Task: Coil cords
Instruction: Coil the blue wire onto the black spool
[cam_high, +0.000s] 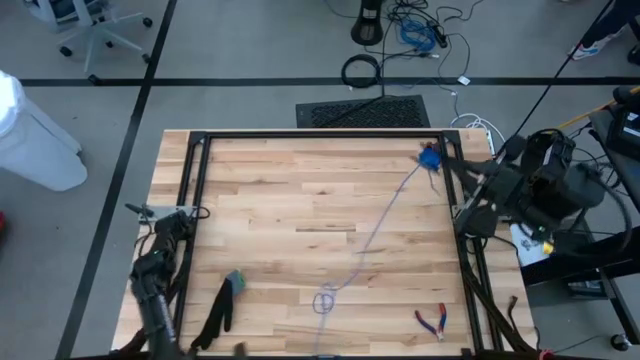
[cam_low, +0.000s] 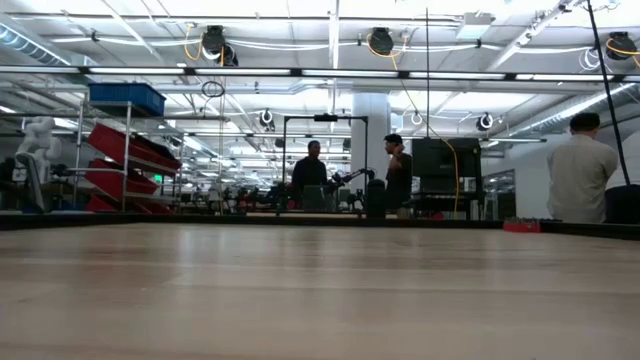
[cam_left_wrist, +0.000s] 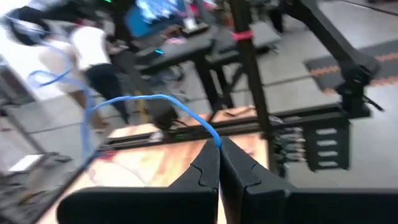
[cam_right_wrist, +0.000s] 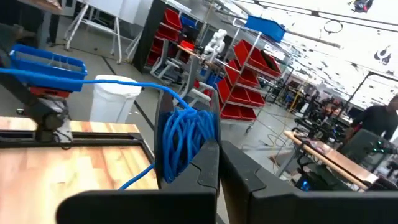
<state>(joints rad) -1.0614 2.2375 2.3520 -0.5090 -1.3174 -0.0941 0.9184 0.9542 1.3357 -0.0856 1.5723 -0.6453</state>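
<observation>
A thin blue cord (cam_high: 385, 215) runs slantwise over the wooden table, its middle hanging above the wood and making a small loop (cam_high: 325, 300) near the front edge. At the far right its end is wound into a small blue bundle (cam_high: 430, 158), lifted off the table, with my right gripper (cam_high: 447, 165) shut on it. My left gripper (cam_high: 236, 282), at the near left, is shut on another stretch of the cord (cam_left_wrist: 149, 99). The low view shows neither gripper nor cord. My left gripper pinches a single strand of the cord (cam_left_wrist: 214, 138) between its two fingertips. From there the strand arches away, slack and clear of the table. My right gripper holds the wound bundle of several loops (cam_right_wrist: 186, 140) at the free ends of its shut fingers (cam_right_wrist: 208, 165), which point about level. The fingers hide the exact place of contact. The bundle hangs beside the fingertips, clear of the table, and loose strands (cam_right_wrist: 93, 81) lead away from it.
Red-handled pliers (cam_high: 432, 320) lie at the near right of the table. A black frame (cam_high: 320, 135) rims the tabletop. A thick black cable ring (cam_high: 362, 70) lies on the floor beyond the far edge. People stand in the room behind the table (cam_low: 400, 175).
</observation>
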